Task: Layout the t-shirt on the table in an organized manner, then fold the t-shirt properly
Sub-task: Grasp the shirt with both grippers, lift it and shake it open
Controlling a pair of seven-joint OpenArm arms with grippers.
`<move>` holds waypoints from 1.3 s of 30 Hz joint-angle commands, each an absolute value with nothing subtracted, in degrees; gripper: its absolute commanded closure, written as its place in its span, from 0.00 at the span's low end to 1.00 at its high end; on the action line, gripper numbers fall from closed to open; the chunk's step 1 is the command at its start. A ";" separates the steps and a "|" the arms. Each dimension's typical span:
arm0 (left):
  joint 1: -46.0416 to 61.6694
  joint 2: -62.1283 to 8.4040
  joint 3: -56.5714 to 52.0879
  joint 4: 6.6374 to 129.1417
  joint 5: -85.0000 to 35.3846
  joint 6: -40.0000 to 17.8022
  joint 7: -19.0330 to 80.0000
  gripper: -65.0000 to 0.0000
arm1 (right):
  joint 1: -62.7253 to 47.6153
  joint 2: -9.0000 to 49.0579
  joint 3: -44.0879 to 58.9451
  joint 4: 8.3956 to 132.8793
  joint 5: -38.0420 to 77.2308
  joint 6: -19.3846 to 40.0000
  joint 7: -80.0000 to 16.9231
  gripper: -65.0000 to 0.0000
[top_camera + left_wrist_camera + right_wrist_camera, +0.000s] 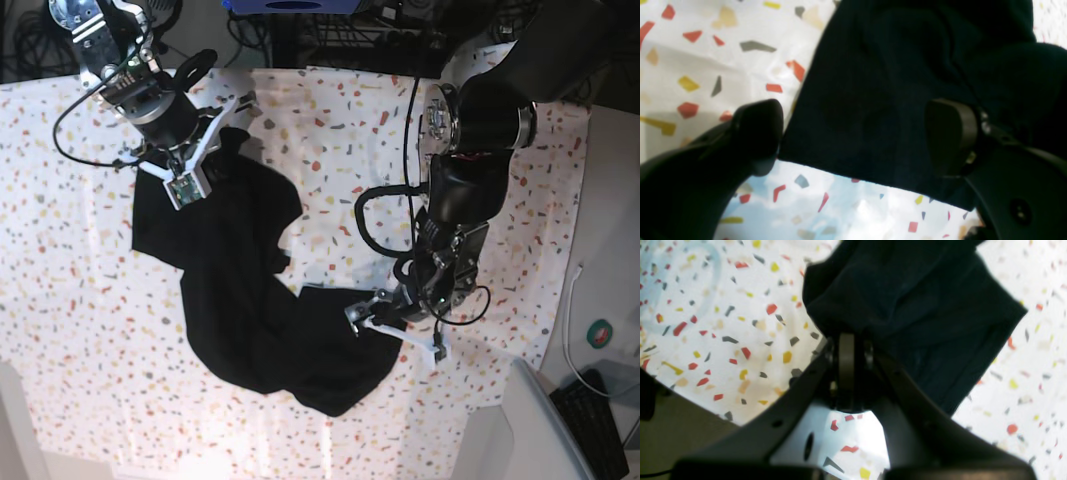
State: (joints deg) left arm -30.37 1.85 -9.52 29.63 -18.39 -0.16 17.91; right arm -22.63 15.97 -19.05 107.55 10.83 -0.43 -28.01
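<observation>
The black t-shirt (240,310) lies crumpled on the speckled table (90,330), stretched from upper left to lower right. My right gripper (228,132) is shut on a bunch of the t-shirt (907,300) at its upper end; in the right wrist view the pads (846,363) are pressed together with fabric pinched at their tips. My left gripper (385,328) is open over the lower right part of the t-shirt (873,100). One of its fingers (756,130) is over the table (690,66) beside the fabric's corner, the other over the fabric.
A plain grey surface (545,430) and a keyboard (600,400) sit past the table's lower right corner. Cables and equipment (330,25) line the far edge. The table's edge, with the floor beyond (673,426), shows in the right wrist view.
</observation>
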 commanded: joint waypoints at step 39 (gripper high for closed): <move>-56.92 1.63 -5.49 77.93 -26.07 -0.13 55.52 1.00 | 40.84 34.86 1.36 89.10 -22.99 30.46 -28.00 1.00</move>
State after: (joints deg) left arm -55.00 1.74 -5.34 77.19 -25.71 -0.05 56.40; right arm 39.94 33.85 0.60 88.64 -22.65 30.50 -27.79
